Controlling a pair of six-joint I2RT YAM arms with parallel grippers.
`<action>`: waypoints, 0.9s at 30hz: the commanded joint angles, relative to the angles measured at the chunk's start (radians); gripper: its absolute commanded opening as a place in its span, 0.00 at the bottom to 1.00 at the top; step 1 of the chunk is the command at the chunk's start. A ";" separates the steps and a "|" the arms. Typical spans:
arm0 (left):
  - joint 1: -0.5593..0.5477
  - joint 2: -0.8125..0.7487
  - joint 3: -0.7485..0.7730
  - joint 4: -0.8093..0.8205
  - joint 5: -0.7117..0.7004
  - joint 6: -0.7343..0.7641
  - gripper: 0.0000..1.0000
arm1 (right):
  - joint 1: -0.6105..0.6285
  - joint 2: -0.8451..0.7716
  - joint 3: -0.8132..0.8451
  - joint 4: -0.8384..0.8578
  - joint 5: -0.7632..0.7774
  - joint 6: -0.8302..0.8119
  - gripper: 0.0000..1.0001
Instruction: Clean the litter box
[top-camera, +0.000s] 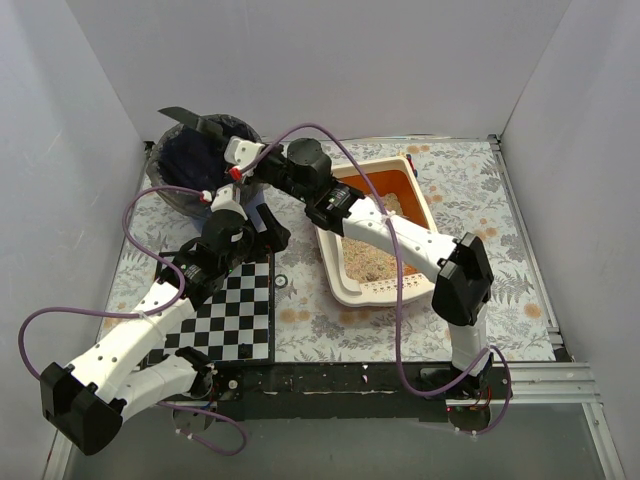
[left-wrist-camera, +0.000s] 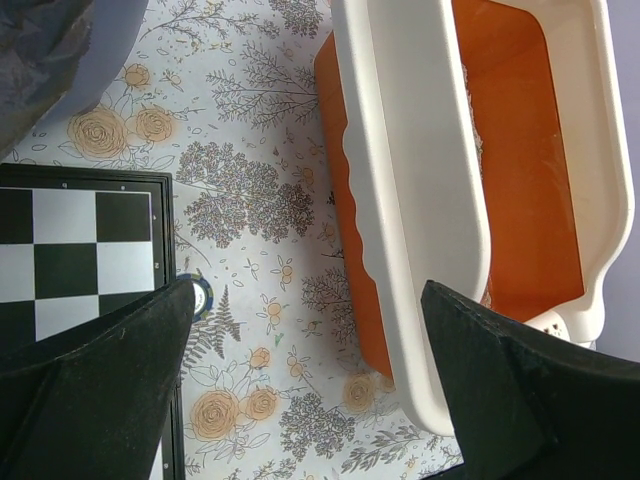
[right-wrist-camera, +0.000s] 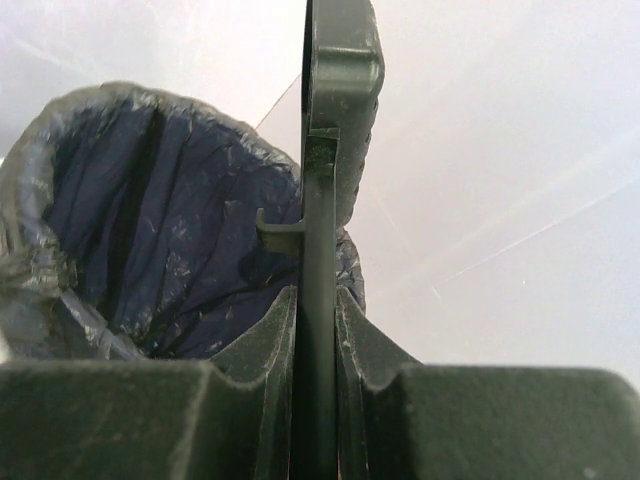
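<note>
Top external: I see the right gripper clamped tight on the handle of a dark scoop, held over the bagged bin at far left. The left gripper is spread wide and holds nothing, just beside the litter box, which sits centre-right on the floral table cover.

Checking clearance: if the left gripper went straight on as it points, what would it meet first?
Likely the floral table cover ahead of the left gripper, though one finger lines up with the litter box rim and may catch it first.
</note>
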 joint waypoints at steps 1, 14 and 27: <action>-0.003 -0.021 0.004 0.014 0.000 0.014 0.98 | -0.001 -0.076 0.014 0.134 0.093 0.159 0.01; -0.003 -0.007 0.037 0.004 0.031 0.011 0.98 | -0.113 -0.108 0.327 -0.491 0.216 0.981 0.01; -0.003 0.188 0.162 0.087 0.164 0.009 0.98 | -0.434 -0.444 -0.115 -0.851 0.375 1.302 0.01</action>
